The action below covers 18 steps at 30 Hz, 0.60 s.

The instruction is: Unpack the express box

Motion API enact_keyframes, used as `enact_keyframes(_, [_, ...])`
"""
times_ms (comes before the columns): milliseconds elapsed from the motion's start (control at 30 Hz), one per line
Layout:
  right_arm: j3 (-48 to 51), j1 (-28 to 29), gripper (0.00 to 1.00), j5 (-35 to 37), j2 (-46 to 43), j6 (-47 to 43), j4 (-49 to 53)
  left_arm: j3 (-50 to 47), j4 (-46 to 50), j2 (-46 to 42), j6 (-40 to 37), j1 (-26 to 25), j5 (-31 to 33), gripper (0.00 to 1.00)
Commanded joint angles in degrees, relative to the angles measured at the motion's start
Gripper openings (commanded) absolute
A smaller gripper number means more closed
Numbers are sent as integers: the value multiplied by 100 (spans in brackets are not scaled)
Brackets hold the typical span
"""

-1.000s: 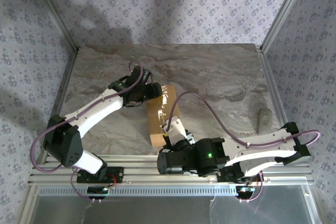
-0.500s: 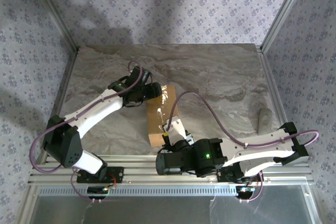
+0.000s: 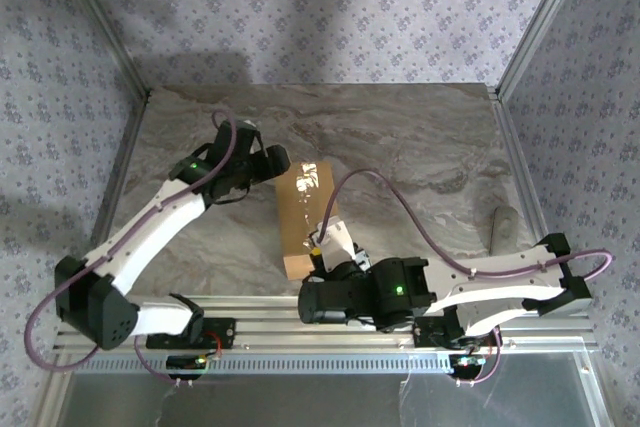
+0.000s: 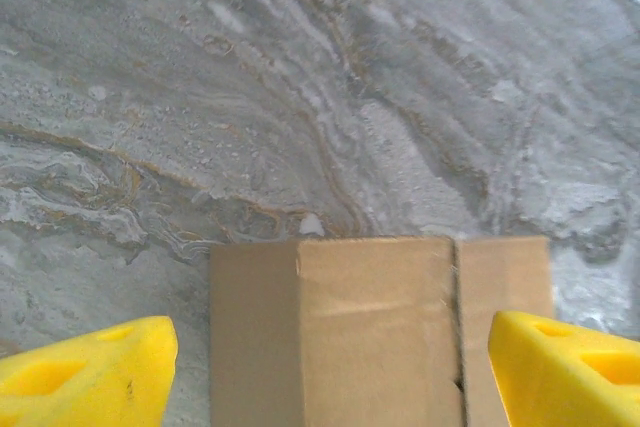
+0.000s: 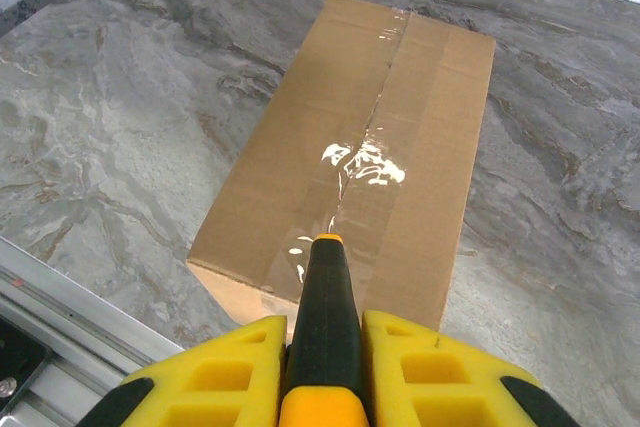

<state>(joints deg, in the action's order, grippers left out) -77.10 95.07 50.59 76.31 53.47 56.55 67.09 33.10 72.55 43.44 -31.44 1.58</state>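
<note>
Grey marble-pattern table, patterned wallpaper all round. Box sits mid-table toward the near edge, long axis running away from the arms. Flaps are shut and the clear tape along the top seam is intact.

Right gripper: jaws clamped on a black-and-yellow knife, handle pinched between the pads, nose pointing at the near end of the seam. Looks lined up for a cut along the tape, away from the base. Can't tell if the blade is out or touching.

Left gripper: jaws wide apart, nothing in them, at the box's far end. Wrist view has a pad either side of that end, not visibly touching. My read: it's lifting up and away from the box.

Unpacking not started, seam uncut.

Markings: none readable. Box is plain brown, no label or print; no brand visible on the knife.
</note>
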Motion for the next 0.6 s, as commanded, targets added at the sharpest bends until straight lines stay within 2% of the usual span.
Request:
enact_keyframes(0, [-94, -197, 0, -272, -90, -297, 191, -124, 450, -477, -214, 34, -527, 81])
enact_keyframes(133, [-102, -371, 0, -335, -146, -573, 126, -642, 997, -860, -50, -45, -953, 76])
enact_keyframes(233, [-87, -492, 0, -370, -211, -771, 84, -1373, 991, -1241, 282, -220, -1203, 73])
enact_keyframes(300, [-68, -594, 0, -424, -272, -937, 32, -1820, 863, -1500, 561, -347, -1347, 66])
enact_keyframes(400, [-35, -750, 0, -517, -360, -1132, -43, -2230, 611, -1774, 957, -631, -1364, 60])
enact_keyframes(567, [22, -951, 0, -658, -469, -1450, -181, -2467, 160, -1774, 1360, -1056, -1149, 60])
